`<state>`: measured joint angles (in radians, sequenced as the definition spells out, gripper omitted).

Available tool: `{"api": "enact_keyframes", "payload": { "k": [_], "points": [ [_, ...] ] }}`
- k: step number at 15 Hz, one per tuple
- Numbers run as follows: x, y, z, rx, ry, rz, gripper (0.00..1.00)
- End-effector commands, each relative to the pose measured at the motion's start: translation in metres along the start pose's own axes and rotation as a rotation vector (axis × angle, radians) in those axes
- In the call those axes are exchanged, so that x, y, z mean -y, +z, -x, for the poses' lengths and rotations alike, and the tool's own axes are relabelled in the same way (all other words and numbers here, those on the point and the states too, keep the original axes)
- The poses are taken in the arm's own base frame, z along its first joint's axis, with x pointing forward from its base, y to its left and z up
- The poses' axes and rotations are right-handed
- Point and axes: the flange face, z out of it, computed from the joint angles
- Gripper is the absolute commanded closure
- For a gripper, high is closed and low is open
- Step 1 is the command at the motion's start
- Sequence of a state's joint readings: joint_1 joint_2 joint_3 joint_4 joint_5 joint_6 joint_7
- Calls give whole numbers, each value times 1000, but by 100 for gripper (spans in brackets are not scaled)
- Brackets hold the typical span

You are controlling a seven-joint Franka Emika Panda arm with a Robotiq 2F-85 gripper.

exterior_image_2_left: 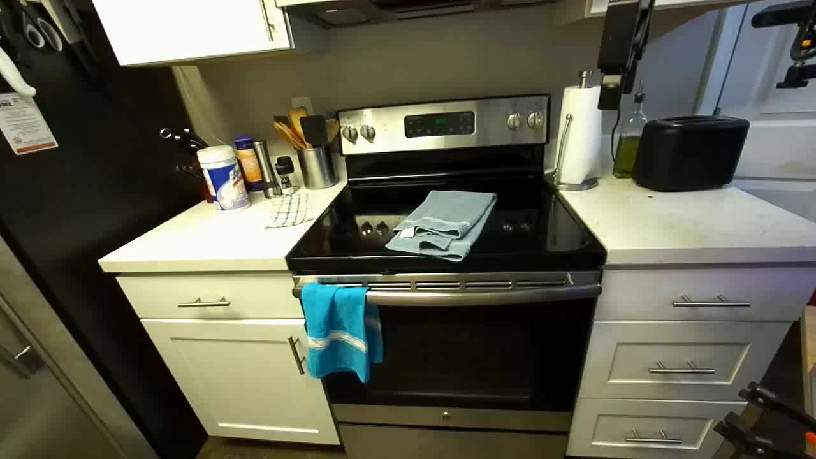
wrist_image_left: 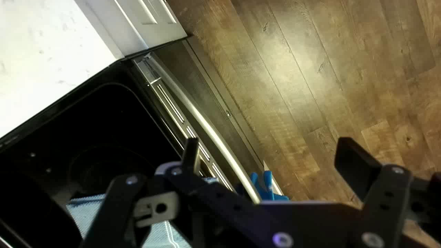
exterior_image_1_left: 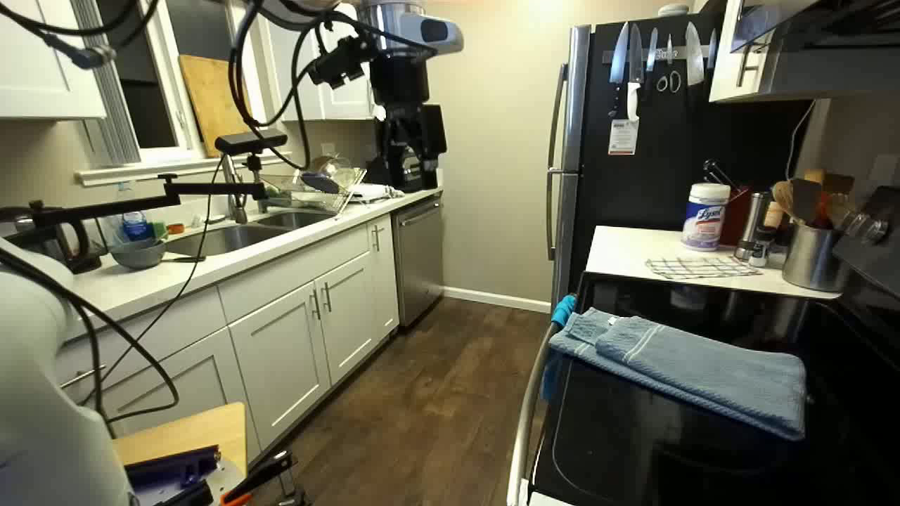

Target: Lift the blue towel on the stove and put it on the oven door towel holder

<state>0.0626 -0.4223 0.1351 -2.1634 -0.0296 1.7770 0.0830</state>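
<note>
The blue towel (exterior_image_1_left: 689,365) lies folded on the glossy black stove (exterior_image_1_left: 626,450). It also lies there in an exterior view (exterior_image_2_left: 449,217), with a small white tag at its front. In the wrist view, parts of the towel (wrist_image_left: 84,213) show at the bottom left, mostly hidden by the gripper's body. The oven door towel holder (exterior_image_2_left: 484,298) is a curved metal bar across the oven front; it also crosses the wrist view (wrist_image_left: 213,132). My gripper (wrist_image_left: 270,151) is open and empty, fingers wide apart. In an exterior view the gripper (exterior_image_1_left: 413,158) hangs high, well above the stove's level.
A bright turquoise towel (exterior_image_2_left: 339,331) hangs over the bar's left end. Utensils (exterior_image_2_left: 315,153) and a wipes tub (exterior_image_2_left: 224,182) stand on the left counter. A paper towel roll (exterior_image_2_left: 580,134) and black toaster (exterior_image_2_left: 692,153) stand right. A range hood (exterior_image_2_left: 408,7) overhangs the stove.
</note>
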Motion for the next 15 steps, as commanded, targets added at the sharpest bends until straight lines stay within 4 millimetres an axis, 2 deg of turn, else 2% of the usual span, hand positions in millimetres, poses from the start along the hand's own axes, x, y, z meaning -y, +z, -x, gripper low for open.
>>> {"api": "enact_keyframes", "payload": {
  "k": [1,10,12,15],
  "points": [
    [0,-1,0,1,0,0,0],
    [0,-1,0,1,0,0,0],
    [-6,8,-8,21,20,-4,0],
    [-28,29,-34,20,28,-9,0]
  ]
}}
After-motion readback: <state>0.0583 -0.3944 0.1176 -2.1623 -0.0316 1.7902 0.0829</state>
